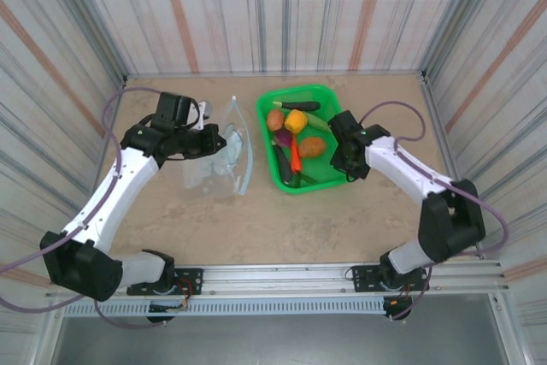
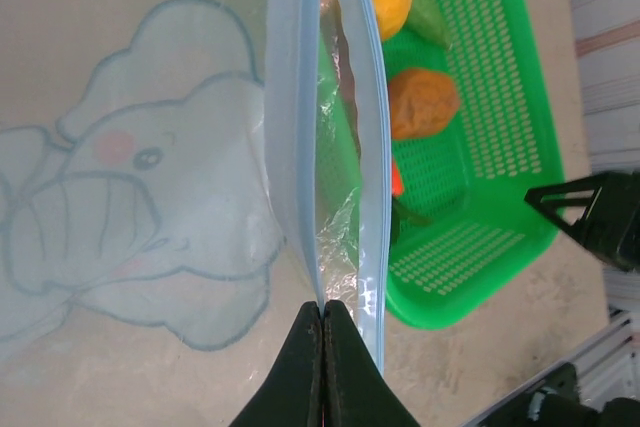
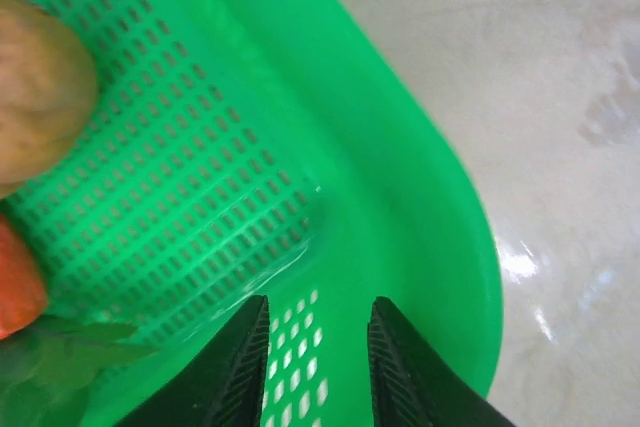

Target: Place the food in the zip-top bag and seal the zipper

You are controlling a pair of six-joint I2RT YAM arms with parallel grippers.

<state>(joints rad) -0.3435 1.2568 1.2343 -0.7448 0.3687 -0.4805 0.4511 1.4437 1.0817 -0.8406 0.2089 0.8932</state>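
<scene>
Hold the left gripper [image 2: 322, 345] clamped shut on one lip of the bag [image 2: 150, 197], so the mouth gapes toward the basket [image 2: 520, 147] just beside it, where the food lies. Steer the right gripper [image 3: 320, 305], jaws parted and empty over the basket's corner, onto the potato [image 3: 35, 97] near the carrot [image 3: 15, 287]. Close squarely across its middle and lift clear of the rim.
</scene>
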